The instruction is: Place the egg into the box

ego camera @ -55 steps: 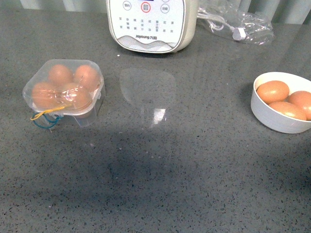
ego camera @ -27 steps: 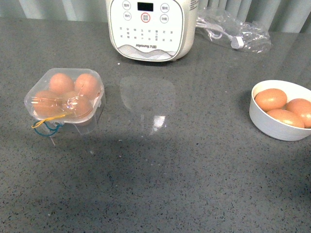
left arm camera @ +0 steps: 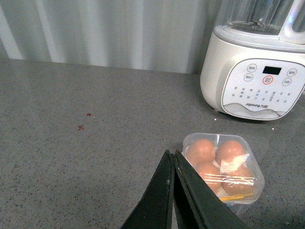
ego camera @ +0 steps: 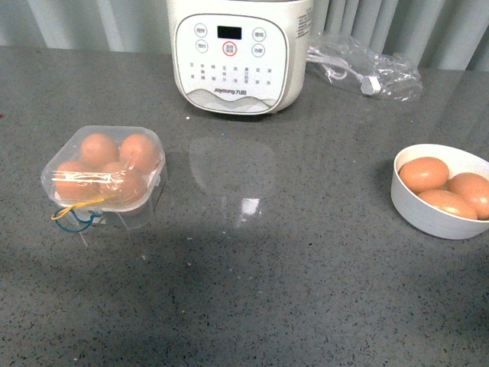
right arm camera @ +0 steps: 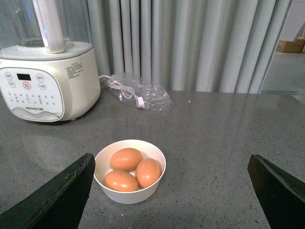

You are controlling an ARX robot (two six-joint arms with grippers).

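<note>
**Camera view tilts up; box sits full and shut, both arms clear**

Over the last second the front view has slid downward across the scene: the box [ego camera: 103,170], the bowl [ego camera: 436,218] and the blender base [ego camera: 241,57] all sit lower in the picture than before, and more of the curtain behind the blender now shows. Nothing on the counter [ego camera: 252,290] has itself shifted relative to the blender. I judge the robot is pulling back or re-aiming, not working.

The box lies well to the left of the blender, nearer the robot. Its clear lid is down over four eggs, one of them the egg [ego camera: 126,183] of the task, so the placing looks done. Yellow and blue bands [ego camera: 74,215] trail loose from its near edge.

The left gripper [left arm camera: 173,164] has its fingers pressed together, holding nothing, short of the box on the robot's side. The right gripper [right arm camera: 171,191] is spread wide, short of the bowl of three eggs, right of the blender.

A bagged cable [ego camera: 365,57] lies just right of the blender. Nothing blocks either arm.
</note>
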